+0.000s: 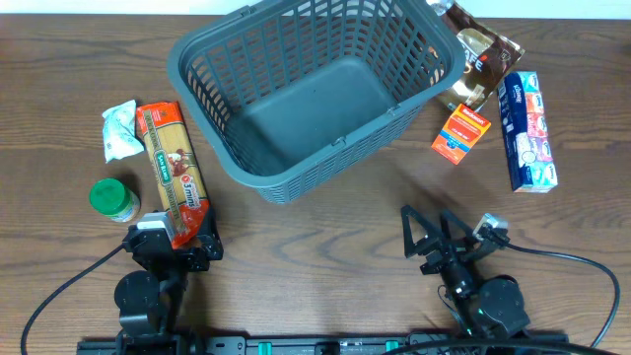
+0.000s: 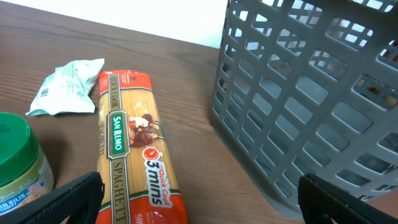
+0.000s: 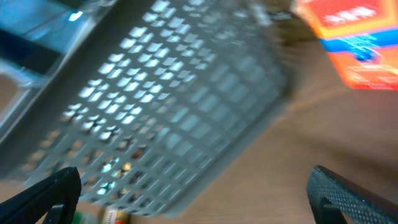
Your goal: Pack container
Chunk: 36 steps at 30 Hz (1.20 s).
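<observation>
Basket (image 1: pixel 315 104) sits empty at upper centre overhead — one basket, six groceries: pouch (image 1: pixel 120 130), jar (image 1: pixel 113 199), spaghetti (image 1: pixel 175 173) frame-left; coffee (image 1: pixel 483 54), box (image 1: pixel 460 131), blue pack (image 1: pixel 527 131) frame-right, presumably split per arm. Left wrist: left gripper (image 2: pixel 200 186) spread wide astride the spaghetti's end, likely to grab it. Right wrist, blurred — right gripper (image 3: pixel 194 177) wide too, holding nothing.

Spaghetti (image 1: pixel 175 176), jar (image 1: pixel 114 200) (green-lidded), pouch (image 1: pixel 120 129)

The right wrist view is blurred, smearing the container (image 3: pixel 174 112) and the edge-cropped orange box (image 3: pixel 354 43).
</observation>
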{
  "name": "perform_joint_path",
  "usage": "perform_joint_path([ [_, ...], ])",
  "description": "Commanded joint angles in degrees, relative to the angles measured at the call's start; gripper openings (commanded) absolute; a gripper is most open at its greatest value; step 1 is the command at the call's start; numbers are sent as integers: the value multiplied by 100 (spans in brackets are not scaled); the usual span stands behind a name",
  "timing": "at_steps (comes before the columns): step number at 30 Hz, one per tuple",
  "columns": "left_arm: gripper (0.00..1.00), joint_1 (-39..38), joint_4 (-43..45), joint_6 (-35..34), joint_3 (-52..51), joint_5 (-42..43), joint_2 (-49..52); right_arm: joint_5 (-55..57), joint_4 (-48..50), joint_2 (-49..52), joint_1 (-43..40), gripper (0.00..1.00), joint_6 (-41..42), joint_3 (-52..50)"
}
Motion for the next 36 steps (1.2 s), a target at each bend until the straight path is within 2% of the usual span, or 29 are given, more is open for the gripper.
perform_joint_path([
  [1, 99, 35, -52, 50, -129, 37, -33, -417, -173, 352, -157, 99, -634, 459],
  [4, 99, 35, -52, 50, -129, 37, -33, -382, -621, 1351, -380, 99, -1438, 1429],
  [8, 99, 35, -52, 50, -129, 37, -33, -787, -1561, 3134, -695, 99, -2251, 3209],
  [11, 99, 35, -52, 50, -129, 37, -33, -1224, -2514, 4640, -839, 99, -3080, 5012],
  [15, 99, 35, -52, 50, -129, 37, -33, -1178, -3775, 6260, -844, 99, -3871, 7241],
  [19, 99, 35, -52, 50, -129, 37, -33, -758, -4828, 7829, -844, 99, -4216, 9499],
  [22, 99, 35, -52, 50, -129, 37, -33, -503, -5230, 8762, -844, 99, -4433, 10800],
  [24, 99, 35, -52, 50, -129, 37, -33, -173, -5407, 9337, -852, 95, -4454, 11512],
  [25, 98, 35, -52, 50, -129, 37, -33, -33, -5480, 9586, -866, 89, -4465, 11783],
  [27, 99, 35, -52, 50, -129, 37, -33, 74, -5606, 9982, -920, 58, -4474, 12142],
  [28, 99, 35, -52, 50, -129, 37, -33, 59, -5685, 10168, -962, 28, -4483, 12270],
  [29, 98, 35, -52, 50, -129, 37, -33, 46, -5766, 10321, -1001, 3, -4472, 12351],
  [36, 99, 35, -52, 50, -129, 37, -33, -125, -6207, 10861, -1191, 1, -4262, 12456],
])
